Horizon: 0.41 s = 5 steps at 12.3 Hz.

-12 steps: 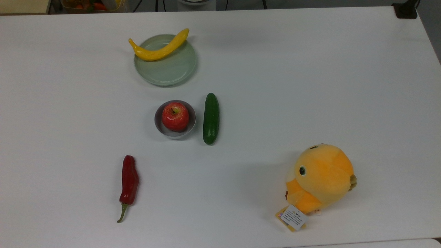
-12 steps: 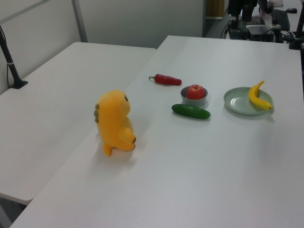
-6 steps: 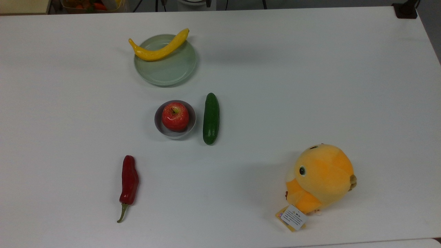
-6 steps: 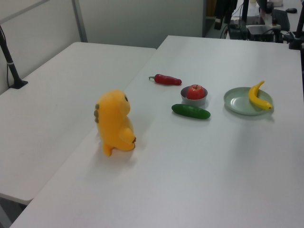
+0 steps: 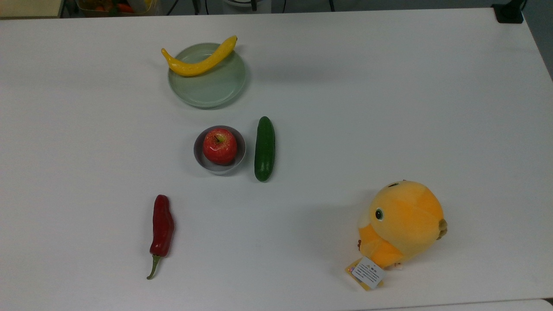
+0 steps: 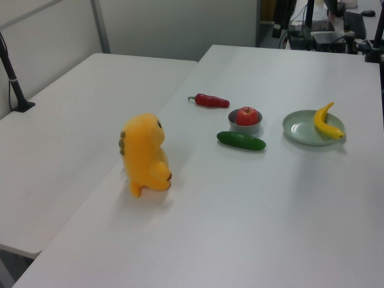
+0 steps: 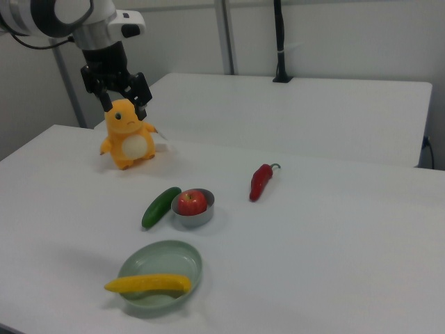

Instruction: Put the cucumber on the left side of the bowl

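Note:
The dark green cucumber (image 5: 264, 149) lies on the white table just to the top view's right of the small grey bowl (image 5: 198, 156), close to it and not touching. A red apple (image 5: 220, 146) fills the bowl. In the left view the cucumber (image 6: 241, 141) lies in front of the bowl (image 6: 245, 129). In the right view the cucumber (image 7: 160, 207) is on the right view's left of the bowl (image 7: 192, 218). My gripper (image 7: 125, 106) hangs open high at the right view's upper left, far from both, with nothing held.
A pale green plate (image 5: 216, 93) with a yellow banana (image 5: 198, 58) sits behind the bowl. A red chili (image 5: 162, 226) lies at the top view's lower left. An orange plush toy (image 5: 399, 224) stands at the top view's lower right, and my gripper overlaps its head in the right view.
Nothing on the table has moved. Dark parts at the top view's far edge have shifted slightly to the top view's left.

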Tool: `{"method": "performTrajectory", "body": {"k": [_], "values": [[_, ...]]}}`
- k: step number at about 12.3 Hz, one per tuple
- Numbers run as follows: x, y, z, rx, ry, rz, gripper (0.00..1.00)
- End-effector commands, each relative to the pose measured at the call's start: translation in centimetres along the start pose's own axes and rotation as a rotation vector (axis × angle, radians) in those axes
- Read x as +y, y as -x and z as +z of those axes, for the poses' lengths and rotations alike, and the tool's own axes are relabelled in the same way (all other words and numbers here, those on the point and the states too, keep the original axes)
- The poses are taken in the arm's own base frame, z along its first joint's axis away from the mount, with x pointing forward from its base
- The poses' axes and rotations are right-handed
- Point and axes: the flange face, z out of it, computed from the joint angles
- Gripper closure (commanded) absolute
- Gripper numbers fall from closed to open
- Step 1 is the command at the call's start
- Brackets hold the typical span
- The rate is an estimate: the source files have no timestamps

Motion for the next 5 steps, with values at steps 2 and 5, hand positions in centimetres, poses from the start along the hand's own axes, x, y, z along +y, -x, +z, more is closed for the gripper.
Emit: {"method": "performTrajectory", "body": {"k": [2, 5], "values": [[0.22, 0.27, 0.02, 0.001, -0.011, -0.009, 0.00], [0.22, 0.27, 0.02, 0.001, -0.011, -0.007, 0.00]]}}
